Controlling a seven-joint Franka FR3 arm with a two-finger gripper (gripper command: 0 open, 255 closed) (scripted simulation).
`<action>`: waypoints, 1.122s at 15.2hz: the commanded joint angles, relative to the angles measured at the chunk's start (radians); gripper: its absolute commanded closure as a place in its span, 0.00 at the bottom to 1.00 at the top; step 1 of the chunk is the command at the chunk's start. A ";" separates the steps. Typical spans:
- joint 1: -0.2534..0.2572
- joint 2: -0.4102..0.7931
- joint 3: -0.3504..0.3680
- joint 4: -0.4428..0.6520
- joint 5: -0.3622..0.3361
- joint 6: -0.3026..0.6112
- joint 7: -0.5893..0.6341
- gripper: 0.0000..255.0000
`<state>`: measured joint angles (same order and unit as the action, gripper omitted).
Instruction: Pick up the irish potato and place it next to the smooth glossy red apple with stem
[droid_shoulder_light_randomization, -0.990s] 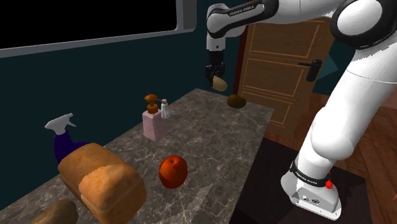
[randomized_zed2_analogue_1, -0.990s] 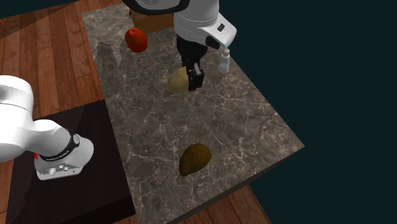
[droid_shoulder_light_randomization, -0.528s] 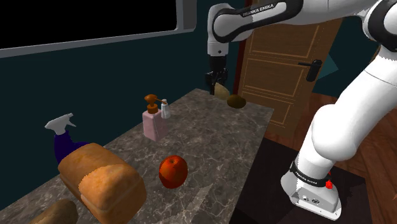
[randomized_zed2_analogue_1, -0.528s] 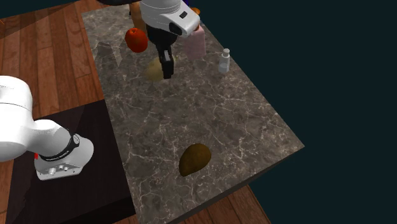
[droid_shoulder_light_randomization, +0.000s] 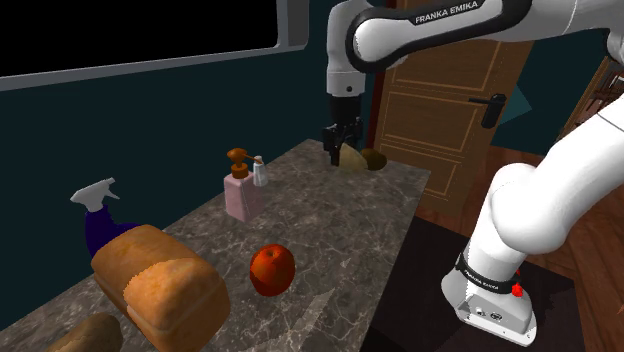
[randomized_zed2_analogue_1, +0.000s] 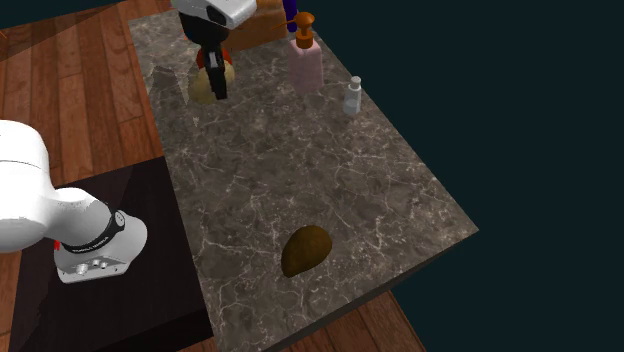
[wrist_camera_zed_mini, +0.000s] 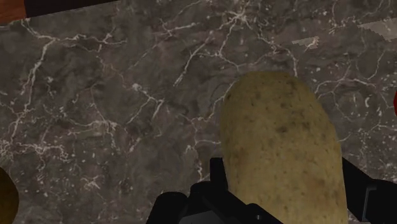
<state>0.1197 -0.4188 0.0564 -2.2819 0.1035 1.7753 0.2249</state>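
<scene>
Shoulder view: potato (droid_shoulder_light_randomization: 349, 158) sat mostly behind gripper (droid_shoulder_light_randomization: 337, 156), only a pale edge showing. Brown lump (droid_shoulder_light_randomization: 376, 159) just beside it was part-covered too. Loaf (droid_shoulder_light_randomization: 160, 285) ran off bottom edge & hid lower half of spray bottle (droid_shoulder_light_randomization: 95, 193). Brown thing (droid_shoulder_light_randomization: 88, 336) in the corner was cut off, couldn't tell what. Small bottle (droid_shoulder_light_randomization: 260, 173) was too small to make out. Arm (droid_shoulder_light_randomization: 440, 20) was cut at top & right.

2nd ext. view: arm hid part of loaf, which was also cut at top edge w/ spray bottle.

Wrist view: potato ran off the edge & covered most of both fingers (wrist_camera_zed_mini: 217, 181). Red sliver (wrist_camera_zed_mini: 395, 102) & brown sliver (wrist_camera_zed_mini: 5, 198) were cut off, too little to ID.
</scene>
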 joint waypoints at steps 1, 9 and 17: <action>0.021 -0.042 0.033 -0.038 0.021 0.001 0.046 1.00; 0.110 -0.143 0.169 -0.109 0.118 -0.006 0.223 1.00; 0.122 -0.136 0.196 -0.196 0.138 0.091 0.232 1.00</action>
<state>0.2423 -0.5564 0.2527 -2.4668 0.2416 1.8530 0.4602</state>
